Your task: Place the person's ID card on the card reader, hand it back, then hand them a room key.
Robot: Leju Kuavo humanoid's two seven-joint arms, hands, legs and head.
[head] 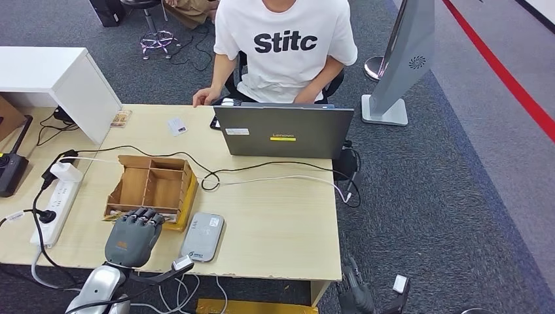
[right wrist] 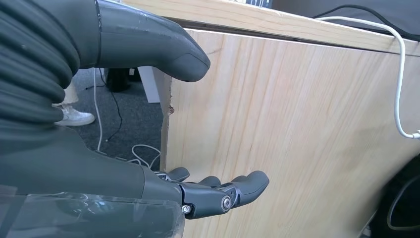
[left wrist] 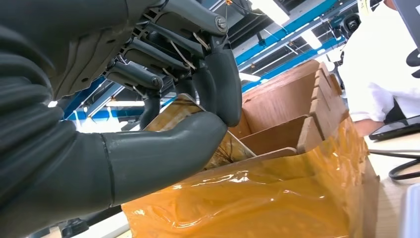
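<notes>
My left hand [head: 134,235] reaches over the near wall of a wooden divided box [head: 152,185]. In the left wrist view its thumb and fingers [left wrist: 220,94] close from both sides on a thin key card [left wrist: 234,147] standing in the box's near compartment [left wrist: 292,134]. A grey card reader [head: 203,237] lies just right of that hand, with nothing on it. A white ID card [head: 177,125] lies on the table near the person [head: 285,46]. My right hand [head: 357,296] hangs below the table's right end, fingers [right wrist: 223,191] spread beside the wooden side panel [right wrist: 297,134].
An open laptop [head: 285,131] stands between the person and me, with cables [head: 262,173] trailing across the table. A power strip [head: 55,203] lies at the left edge. A white cabinet [head: 59,78] and another small card [head: 121,118] are at the back left.
</notes>
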